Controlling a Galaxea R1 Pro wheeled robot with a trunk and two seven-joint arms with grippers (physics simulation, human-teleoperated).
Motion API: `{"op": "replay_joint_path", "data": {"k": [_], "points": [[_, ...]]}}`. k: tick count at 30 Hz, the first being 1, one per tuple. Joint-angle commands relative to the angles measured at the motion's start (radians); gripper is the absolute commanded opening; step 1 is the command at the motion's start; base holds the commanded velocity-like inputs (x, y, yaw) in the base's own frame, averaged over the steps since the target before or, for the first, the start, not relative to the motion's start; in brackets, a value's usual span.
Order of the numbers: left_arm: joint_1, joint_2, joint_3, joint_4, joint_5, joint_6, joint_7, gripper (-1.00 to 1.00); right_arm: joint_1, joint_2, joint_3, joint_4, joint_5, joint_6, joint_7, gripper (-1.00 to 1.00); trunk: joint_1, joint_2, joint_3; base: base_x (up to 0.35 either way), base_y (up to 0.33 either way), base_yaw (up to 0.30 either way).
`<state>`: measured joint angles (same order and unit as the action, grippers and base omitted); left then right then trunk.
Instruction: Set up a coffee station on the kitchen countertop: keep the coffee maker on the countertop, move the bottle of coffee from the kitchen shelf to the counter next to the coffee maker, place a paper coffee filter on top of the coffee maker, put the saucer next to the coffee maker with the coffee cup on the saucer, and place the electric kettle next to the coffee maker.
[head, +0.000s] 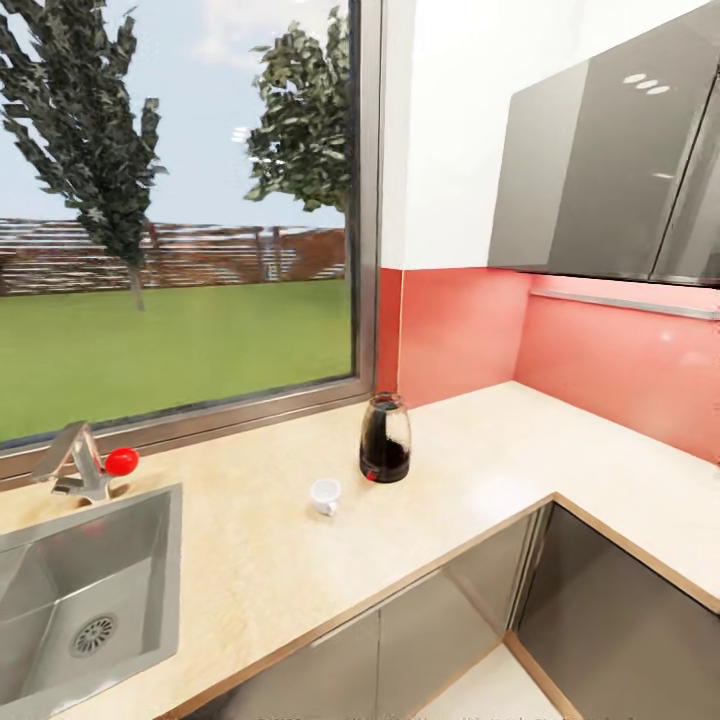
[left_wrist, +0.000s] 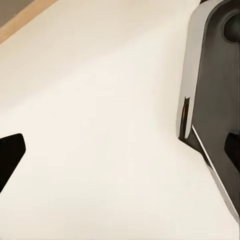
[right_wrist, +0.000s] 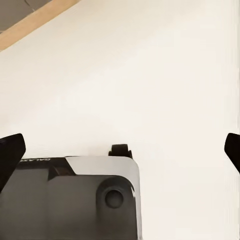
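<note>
On the pale countertop (head: 560, 450), near the window corner, stands a dark, glassy appliance (head: 385, 438) with a silver top and a small red switch at its foot. Whether it is the coffee maker or the electric kettle I cannot tell. A small white coffee cup (head: 325, 495) sits just in front of it toward the sink, apart from it. My left gripper (left_wrist: 120, 150) and right gripper (right_wrist: 120, 150) are both open with nothing between their fingers. Each hangs low over pale floor beside my own grey base (right_wrist: 75, 200).
A steel sink (head: 60, 590) with a faucet (head: 75, 460) and a red knob (head: 121, 461) fills the counter's left end under a large window. Grey wall cabinets (head: 610, 160) hang over the right run. The counter turns a corner, with grey base cabinets (head: 440, 620) below.
</note>
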<state>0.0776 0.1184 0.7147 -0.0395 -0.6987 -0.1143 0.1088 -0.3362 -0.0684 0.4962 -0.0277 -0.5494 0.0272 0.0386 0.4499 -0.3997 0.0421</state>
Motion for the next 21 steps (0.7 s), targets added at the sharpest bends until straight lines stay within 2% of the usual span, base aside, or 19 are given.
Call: {"op": "replay_joint_path", "data": {"k": [1,7,12,17,21], "points": [[0.005,0.000,0.008,0.000,-0.010,-0.004,0.003,1.00,0.000,-0.001,0.008,-0.001,-0.010,0.003,0.003,1.00,0.000,0.000,0.000,-0.098,-0.284,0.000],[0.012,0.001,0.012,-0.001,-0.007,-0.002,-0.026,1.00,0.000,0.000,0.009,0.000,-0.009,0.002,0.003,1.00,0.000,0.000,0.000,-0.110,-0.194,0.005],[0.013,0.001,0.019,-0.002,0.000,-0.001,-0.076,1.00,0.000,0.001,0.010,0.000,-0.008,0.002,0.003,1.00,0.000,0.000,0.000,-0.021,-0.031,0.174],[0.013,-0.004,0.038,-0.004,0.059,-0.004,-0.105,1.00,0.000,0.001,0.010,0.000,-0.007,0.002,0.003,1.00,0.000,0.000,0.000,-0.003,-0.005,0.260],[0.013,-0.004,0.041,-0.005,0.075,-0.005,-0.107,1.00,0.000,0.002,0.010,0.000,-0.006,0.002,0.003,1.00,0.000,0.000,0.000,-0.001,-0.001,0.274]]}}
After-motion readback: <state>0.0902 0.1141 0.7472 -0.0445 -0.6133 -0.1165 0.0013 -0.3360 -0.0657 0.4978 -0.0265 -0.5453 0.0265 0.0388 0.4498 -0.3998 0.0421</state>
